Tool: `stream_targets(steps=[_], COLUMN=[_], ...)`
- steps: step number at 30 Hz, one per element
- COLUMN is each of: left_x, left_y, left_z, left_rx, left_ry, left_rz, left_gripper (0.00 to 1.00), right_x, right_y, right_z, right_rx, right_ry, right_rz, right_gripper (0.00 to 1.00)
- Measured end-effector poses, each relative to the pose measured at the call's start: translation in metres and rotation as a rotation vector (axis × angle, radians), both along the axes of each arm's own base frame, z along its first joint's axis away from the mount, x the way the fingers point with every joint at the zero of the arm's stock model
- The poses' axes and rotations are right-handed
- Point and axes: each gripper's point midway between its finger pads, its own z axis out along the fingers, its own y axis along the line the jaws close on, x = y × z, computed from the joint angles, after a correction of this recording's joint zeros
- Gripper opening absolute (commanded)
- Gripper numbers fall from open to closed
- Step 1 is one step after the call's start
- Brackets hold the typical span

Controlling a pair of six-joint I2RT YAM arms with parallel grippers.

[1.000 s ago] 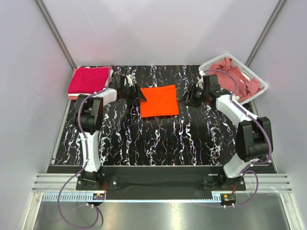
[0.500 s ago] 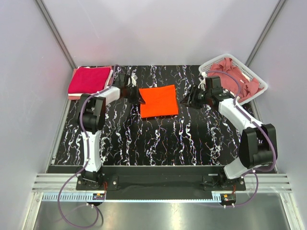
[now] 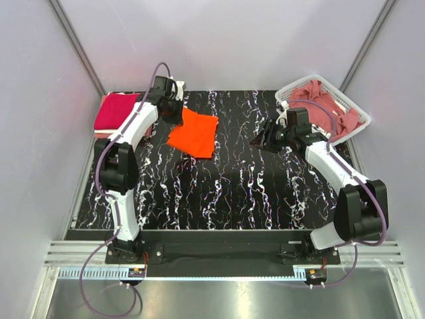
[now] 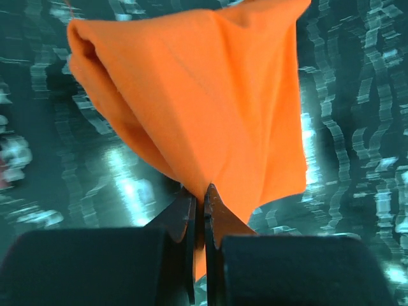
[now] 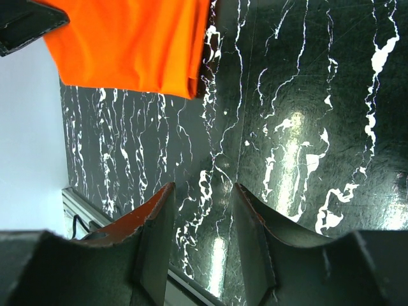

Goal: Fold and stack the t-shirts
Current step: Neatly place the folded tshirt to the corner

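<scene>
**Left arm.** The left gripper [image 3: 174, 110] is reached out to the far-left part of the black marbled table [image 3: 232, 193]. Its jaws are closed on an edge of the orange t-shirt [image 3: 194, 133]. In the left wrist view the two fingertips [image 4: 214, 205] meet with the cloth pinched between them. The orange t-shirt [image 4: 204, 95] fans out from that pinch point in loose folds.

**Orange t-shirt.** In the top view the folded shirt sits at an angle, with its upper-left corner at the left gripper. The rest extends toward the centre of the table. The right wrist view shows the orange t-shirt [image 5: 134, 44] with a straight folded edge and a dark shadow along it. The pictures show that the far edge touches the table.

**Right arm.** The right gripper [image 3: 260, 141] is above the right half of the table, well apart from the orange t-shirt. Its jaws stand parted and hold nothing. In the right wrist view only the marbled surface shows in the right gripper [image 5: 203, 197], between the two fingers.

**Other shirts.** A folded crimson-magenta t-shirt [image 3: 119, 109] lies at the far-left corner of the table, just beside the left gripper. Crumpled dusty rose t-shirts [image 3: 319, 96] fill the white lattice basket [image 3: 343, 97] at the far-right corner, behind the right arm.
</scene>
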Motion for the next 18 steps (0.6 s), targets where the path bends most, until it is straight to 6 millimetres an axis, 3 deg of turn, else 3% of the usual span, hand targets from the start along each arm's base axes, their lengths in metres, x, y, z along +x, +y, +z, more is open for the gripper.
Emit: stream_targets(steps=[7, 18], left_x=[0.006, 0.044], left_y=[0.046, 0.123], left_z=[0.018, 0.096], left_rx=[0.275, 0.498], left_ry=[-0.063, -0.254], left_rz=[-0.040, 0.018], left_gripper=[0.00, 0.00], right_x=[0.001, 0.008], right_y=[0.000, 0.002], right_z=[0.006, -0.005], right_rx=[0.005, -0.008], right_ry=[-0.020, -0.013], right_rz=[0.000, 0.011], right_gripper=[0.49, 0.50])
